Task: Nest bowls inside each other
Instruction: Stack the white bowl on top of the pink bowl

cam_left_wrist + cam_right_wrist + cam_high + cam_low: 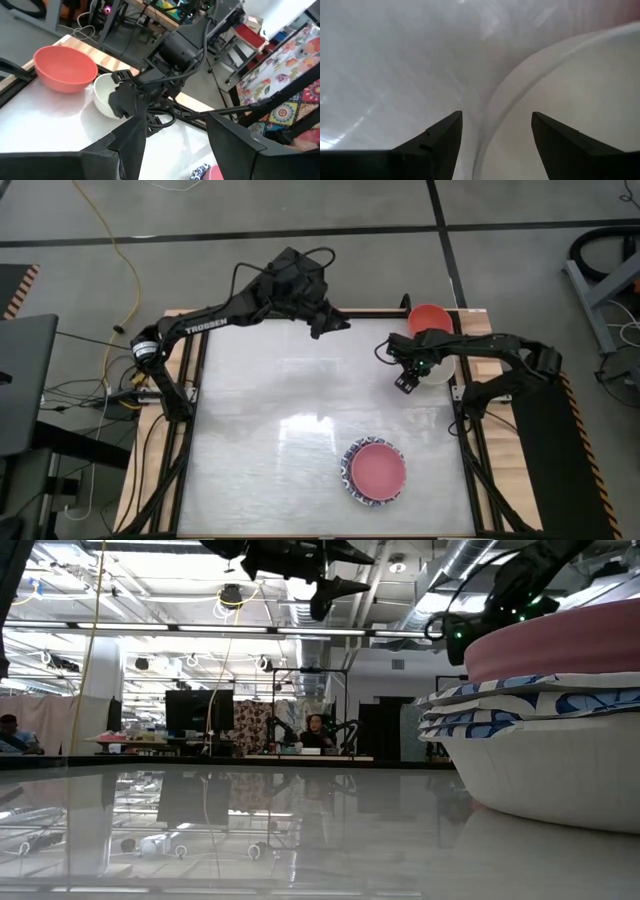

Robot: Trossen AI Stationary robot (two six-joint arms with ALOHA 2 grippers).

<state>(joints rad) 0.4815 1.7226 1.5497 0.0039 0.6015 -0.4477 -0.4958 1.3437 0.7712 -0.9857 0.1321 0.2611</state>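
Hovering over the cream-white bowl (441,367) beside the red bowl (430,317), your right gripper (408,378) stands partly open, empty — its rim sits between the fingers. The pink bowl (377,468) tops the near stack; your left gripper (325,325) waits open.

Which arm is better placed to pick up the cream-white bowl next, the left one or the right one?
Probably the right. Its open right pincer hangs directly over the rim of the cream-white bowl, beside the red bowl. The open left pincer hovers farther away, over the table's back edge.
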